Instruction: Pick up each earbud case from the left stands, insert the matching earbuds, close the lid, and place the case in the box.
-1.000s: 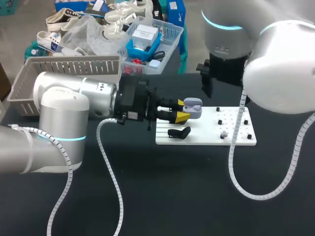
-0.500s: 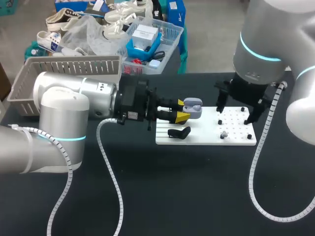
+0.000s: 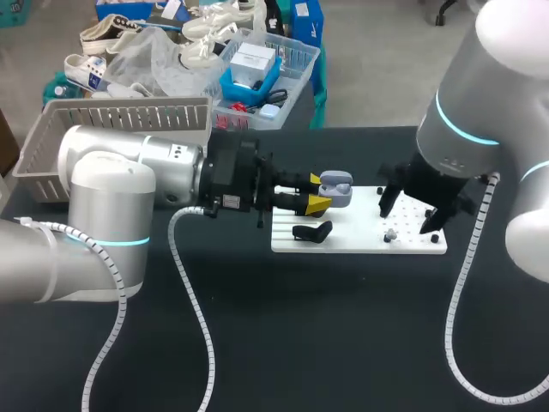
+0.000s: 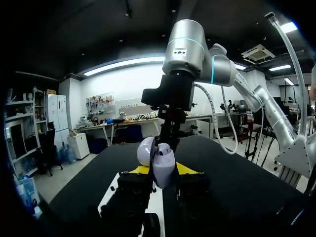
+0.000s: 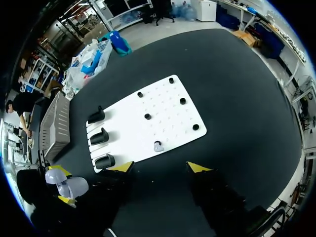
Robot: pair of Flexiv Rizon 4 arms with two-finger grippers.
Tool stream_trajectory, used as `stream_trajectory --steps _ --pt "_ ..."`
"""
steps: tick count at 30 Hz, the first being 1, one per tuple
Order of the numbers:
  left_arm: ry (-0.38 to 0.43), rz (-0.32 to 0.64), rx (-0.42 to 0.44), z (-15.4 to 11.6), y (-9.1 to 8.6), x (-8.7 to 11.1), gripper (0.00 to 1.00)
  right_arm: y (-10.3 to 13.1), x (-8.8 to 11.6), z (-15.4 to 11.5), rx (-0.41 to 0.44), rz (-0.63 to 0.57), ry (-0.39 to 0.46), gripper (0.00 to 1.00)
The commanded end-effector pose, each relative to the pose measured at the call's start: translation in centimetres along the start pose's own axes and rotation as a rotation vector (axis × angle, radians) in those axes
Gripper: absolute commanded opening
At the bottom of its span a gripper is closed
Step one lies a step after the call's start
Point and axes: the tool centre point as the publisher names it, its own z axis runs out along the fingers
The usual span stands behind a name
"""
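My left gripper (image 3: 319,194) is shut on a lavender earbud case (image 3: 335,188), held above the left end of the white board (image 3: 360,239) with its lid open. In the left wrist view the case (image 4: 160,162) sits upright between the fingers, one earbud showing inside. A small white earbud (image 5: 158,146) lies on the board (image 5: 163,111), just ahead of my open right gripper (image 5: 160,168). That right gripper (image 3: 410,211) hovers over the board's right part, near the earbud (image 3: 390,234). Three black stands (image 5: 99,137) line the board's left edge, and only one stand (image 3: 311,232) shows from above.
Several black pegs (image 5: 147,116) stick up from the board. A grey slatted basket (image 3: 111,120) stands at the back left, and a clear bin (image 3: 266,73) of small items sits behind the left arm. Bare black tabletop lies in front of the board.
My right arm has swung in from the back, come down over the board's right part, and its fingers have drawn closer together. The left arm and case have not moved.
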Motion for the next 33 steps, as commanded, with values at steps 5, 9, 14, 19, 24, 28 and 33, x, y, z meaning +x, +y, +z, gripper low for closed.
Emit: stream_trajectory --steps 5,9,14,19,24,28,33 --pt "-0.001 0.001 0.0 0.1 0.1 0.1 0.0 0.9 -0.2 2.6 0.001 -0.028 0.019 0.59" --pt "-0.001 0.001 0.0 0.1 0.1 0.1 0.0 0.8 -0.2 3.3 -0.001 -0.033 0.021 0.59" --pt "-0.001 0.001 0.0 0.1 0.1 0.1 0.0 0.4 -0.2 4.3 0.004 -0.026 0.034 0.56" --pt "-0.001 0.001 0.0 0.1 0.1 0.1 0.0 0.2 0.0 4.9 0.003 -0.015 0.044 0.5" --pt "-0.001 0.001 0.0 0.1 0.1 0.1 0.0 0.1 0.1 5.5 0.0 -0.006 0.045 0.46" --pt "-0.001 0.001 0.0 0.1 0.1 0.1 0.0 0.0 0.0 6.0 -0.002 0.0 0.046 0.43" --pt "-0.001 0.001 0.0 0.1 0.1 0.1 0.0 0.0 -0.2 6.3 -0.003 0.007 0.042 0.4"
